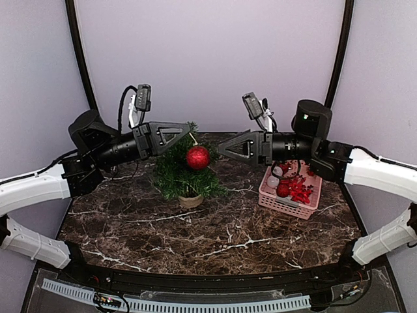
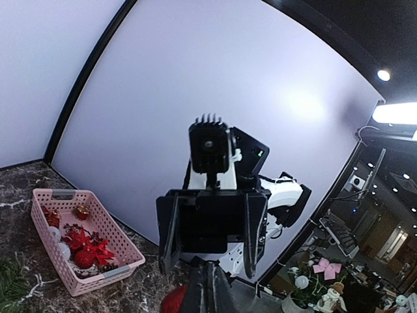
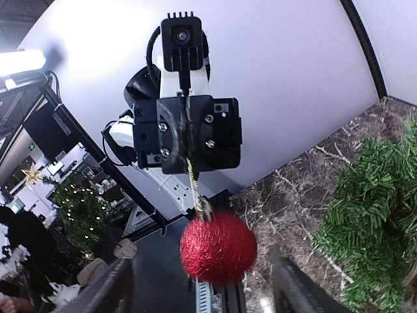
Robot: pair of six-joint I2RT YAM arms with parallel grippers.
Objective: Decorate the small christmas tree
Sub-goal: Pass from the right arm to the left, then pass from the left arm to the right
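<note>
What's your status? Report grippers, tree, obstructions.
Left gripper shut on string of red ball, dangling beside small christmas tree. Right gripper open, empty. Tree upright, ball not yet hung. Nothing between them.

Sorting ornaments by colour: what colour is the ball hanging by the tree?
The ball is glittery red, on a gold string; the right wrist view shows it best.

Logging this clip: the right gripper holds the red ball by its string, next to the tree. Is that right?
No. The left gripper holds the red ball by its string, next to the tree; the right wrist view shows it.
</note>
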